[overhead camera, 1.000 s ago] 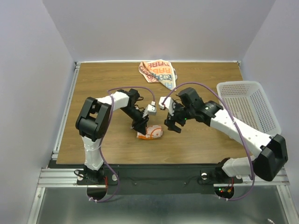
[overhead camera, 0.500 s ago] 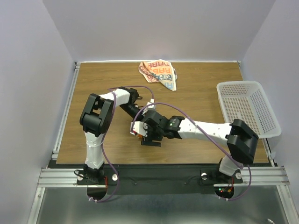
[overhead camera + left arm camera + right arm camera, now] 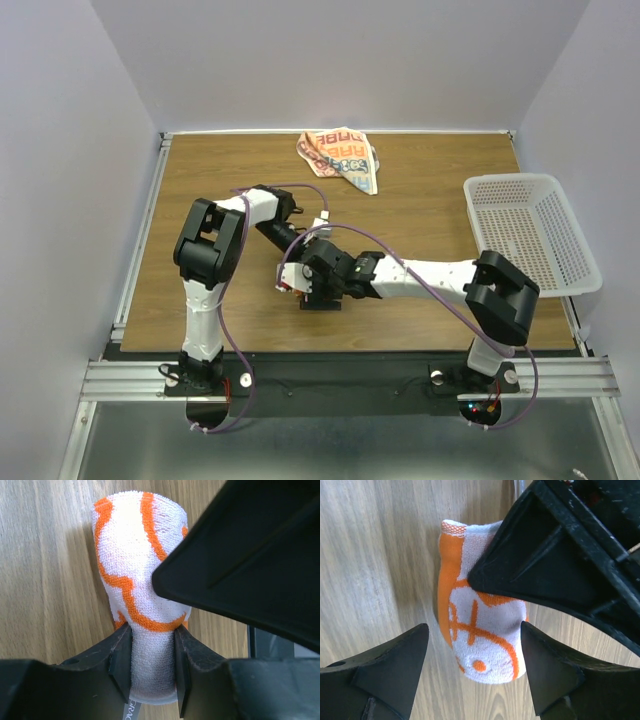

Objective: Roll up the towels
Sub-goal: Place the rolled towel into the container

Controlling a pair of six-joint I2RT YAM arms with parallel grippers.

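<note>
A rolled towel [image 3: 131, 555], white with orange lines, lies on the wooden table. My left gripper [image 3: 151, 666] is shut on one end of it. My right gripper [image 3: 472, 630] is open, with its jaws on either side of the roll's other end [image 3: 485, 645], a gap on the left side. In the top view both grippers meet near the table's front middle and hide the roll, apart from an orange bit [image 3: 287, 288]. The second towel [image 3: 340, 157], with blue lettering, lies crumpled at the back middle of the table.
A white perforated basket [image 3: 530, 230] stands at the right edge of the table. The table's left rail [image 3: 140, 240] and the back wall bound the space. The two arms' cables loop over the middle of the table.
My right arm has swung left from beside the roll to over it, and its open jaws now straddle the roll. My left gripper has kept its hold and hardly moved.
</note>
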